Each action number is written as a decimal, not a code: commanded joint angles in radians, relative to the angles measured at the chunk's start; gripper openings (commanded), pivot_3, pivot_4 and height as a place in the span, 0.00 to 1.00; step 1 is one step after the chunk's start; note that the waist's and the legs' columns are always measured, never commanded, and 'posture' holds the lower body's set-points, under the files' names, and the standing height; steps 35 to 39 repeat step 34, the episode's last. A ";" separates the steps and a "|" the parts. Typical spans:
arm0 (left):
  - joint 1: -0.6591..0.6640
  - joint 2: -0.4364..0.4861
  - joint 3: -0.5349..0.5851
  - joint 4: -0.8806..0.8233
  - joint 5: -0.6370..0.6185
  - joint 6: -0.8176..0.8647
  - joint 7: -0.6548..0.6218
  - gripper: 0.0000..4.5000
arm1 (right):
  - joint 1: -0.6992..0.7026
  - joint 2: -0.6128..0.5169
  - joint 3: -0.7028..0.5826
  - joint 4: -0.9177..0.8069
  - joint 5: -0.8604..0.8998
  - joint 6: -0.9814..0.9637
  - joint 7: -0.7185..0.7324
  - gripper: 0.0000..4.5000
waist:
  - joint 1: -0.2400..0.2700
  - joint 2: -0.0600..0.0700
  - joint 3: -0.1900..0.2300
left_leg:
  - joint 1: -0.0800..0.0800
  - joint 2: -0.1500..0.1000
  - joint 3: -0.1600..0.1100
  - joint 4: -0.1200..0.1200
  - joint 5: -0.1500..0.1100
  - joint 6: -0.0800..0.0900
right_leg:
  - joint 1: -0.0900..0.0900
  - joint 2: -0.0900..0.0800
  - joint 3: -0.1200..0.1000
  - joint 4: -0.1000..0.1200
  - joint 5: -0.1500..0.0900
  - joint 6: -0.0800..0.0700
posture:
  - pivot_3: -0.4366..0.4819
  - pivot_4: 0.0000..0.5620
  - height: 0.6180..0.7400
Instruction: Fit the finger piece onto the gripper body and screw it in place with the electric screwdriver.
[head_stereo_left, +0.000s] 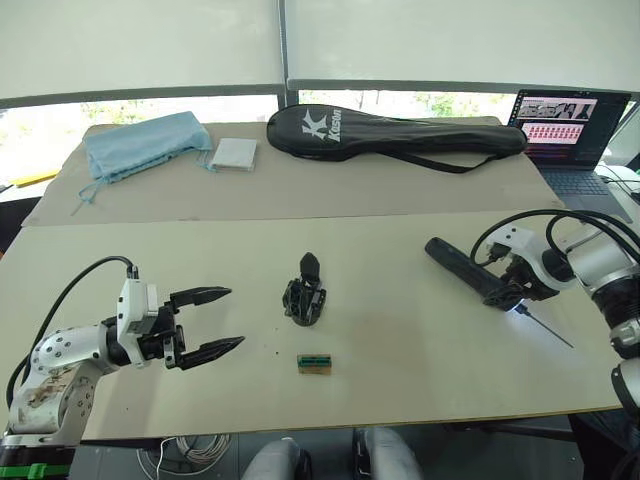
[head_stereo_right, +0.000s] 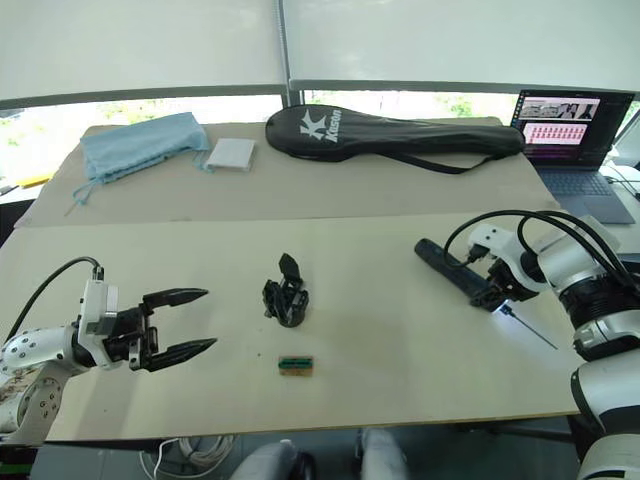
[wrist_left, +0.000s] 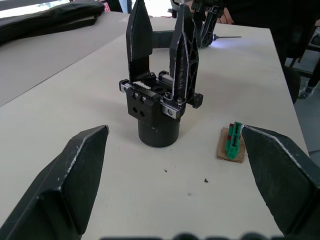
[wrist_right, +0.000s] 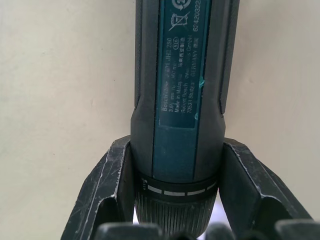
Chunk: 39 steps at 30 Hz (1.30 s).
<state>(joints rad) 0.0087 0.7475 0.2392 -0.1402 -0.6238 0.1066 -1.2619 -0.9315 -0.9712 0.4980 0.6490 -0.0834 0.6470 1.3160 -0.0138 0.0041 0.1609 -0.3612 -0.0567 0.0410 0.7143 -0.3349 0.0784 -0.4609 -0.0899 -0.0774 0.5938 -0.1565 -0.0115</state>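
Your right hand (wrist_right: 170, 200) is clamped on the electric screwdriver (head_stereo_left: 470, 272) near the table's (head_stereo_left: 400, 330) right edge; it lies flat, bit toward the near-right corner, rounded end toward the middle. The gripper body (head_stereo_left: 304, 297) stands mid-table with two fingers pointing up, so the finger piece (wrist_left: 183, 55) appears fitted. Screwing looks done. Your left hand (head_stereo_left: 208, 322) hovers beside it, fingers apart.

Head eyes overlook table (head_stereo_left: 400, 330); wrist cameras seemingly close.
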 joint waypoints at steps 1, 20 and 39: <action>-0.018 0.015 0.013 -0.011 0.002 0.007 0.002 0.99 | -0.016 -0.016 -0.056 -0.013 -0.014 -0.025 0.008 0.43 | 0.001 0.000 0.000 | 0.000 0.000 0.000 0.000 0.000 0.000 | 0.000 0.000 0.000 0.000 0.000 0.000 | 0.48 0.27 1.00; 0.074 0.108 0.144 0.137 0.167 -0.096 0.054 1.00 | 0.411 -0.024 -0.762 -0.672 0.528 -0.404 0.157 0.99 | 0.004 0.004 0.006 | 0.007 0.001 0.000 -0.002 -0.001 -0.004 | 0.005 0.001 0.001 0.001 -0.001 0.000 | 0.48 0.27 1.00; 0.145 0.087 0.143 0.120 0.243 -0.223 0.099 1.00 | 0.661 0.124 -0.748 -0.839 0.559 -0.606 0.103 0.99 | 0.025 0.002 0.005 | 0.008 -0.001 0.000 -0.001 -0.004 -0.009 | 0.006 0.000 0.001 0.002 0.000 0.001 | 0.48 0.27 1.00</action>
